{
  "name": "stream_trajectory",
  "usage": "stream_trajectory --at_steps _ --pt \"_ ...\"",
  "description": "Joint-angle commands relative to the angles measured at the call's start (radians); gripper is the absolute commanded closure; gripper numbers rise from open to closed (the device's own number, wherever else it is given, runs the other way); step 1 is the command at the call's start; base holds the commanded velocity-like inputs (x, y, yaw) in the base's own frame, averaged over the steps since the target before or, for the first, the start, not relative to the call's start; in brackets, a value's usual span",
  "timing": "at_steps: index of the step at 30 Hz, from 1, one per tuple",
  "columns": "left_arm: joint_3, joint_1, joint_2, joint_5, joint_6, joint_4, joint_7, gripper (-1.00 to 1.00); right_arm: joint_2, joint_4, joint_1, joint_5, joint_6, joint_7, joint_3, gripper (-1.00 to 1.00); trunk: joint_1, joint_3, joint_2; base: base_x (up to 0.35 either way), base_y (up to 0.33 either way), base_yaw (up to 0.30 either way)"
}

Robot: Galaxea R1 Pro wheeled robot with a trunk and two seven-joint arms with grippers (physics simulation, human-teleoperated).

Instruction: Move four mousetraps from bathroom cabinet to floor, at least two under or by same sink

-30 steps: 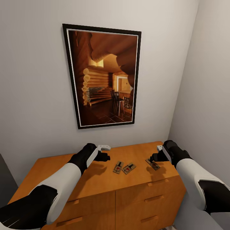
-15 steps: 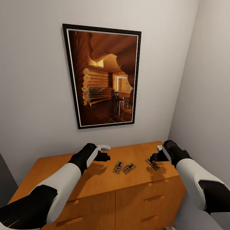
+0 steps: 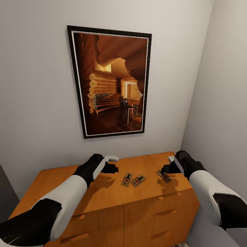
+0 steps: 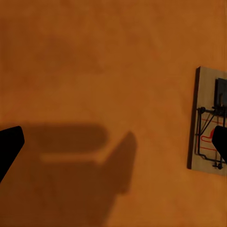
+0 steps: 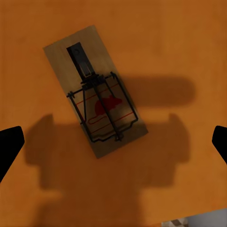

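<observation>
head view: three mousetraps (image 3: 138, 180) lie flat on the cabinet (image 3: 113, 192) top, none moved to floor yet. left wrist: left gripper (image 4: 113, 142) spread wide, trap beside it. right wrist: right gripper (image 5: 113, 142) spread, hovering over a trap, nothing held.

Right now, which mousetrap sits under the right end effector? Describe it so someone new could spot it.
Find the orange wooden cabinet below the framed picture. Three mousetraps lie on its top: two side by side in the middle, and one apart near the right edge. That lone mousetrap, right below the open right end effector, is yours.
</observation>
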Motion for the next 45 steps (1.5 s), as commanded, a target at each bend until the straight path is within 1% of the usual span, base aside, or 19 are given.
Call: stream_trajectory --at_steps 1,35,45 --pt "-0.005 -0.001 0.001 0.005 0.004 -0.001 0.001 -1.0 0.0 -0.001 -0.001 0.011 0.004 0.008 -0.005 -1.0 0.0 -0.002 -0.001 0.0 0.0 0.0" --pt "-0.005 -0.001 0.0 0.005 0.004 -0.001 0.001 -1.0 0.0 -0.001 -0.001 0.011 0.002 0.007 -0.005 -1.0 0.0 -0.002 -0.001 0.0 0.0 0.0" --pt "-0.005 -0.001 0.0 0.005 0.004 -0.001 0.001 -1.0 0.0 0.0 -0.001 0.011 -0.009 0.008 -0.005 -1.0 0.0 -0.002 -0.001 0.0 0.0 0.0"
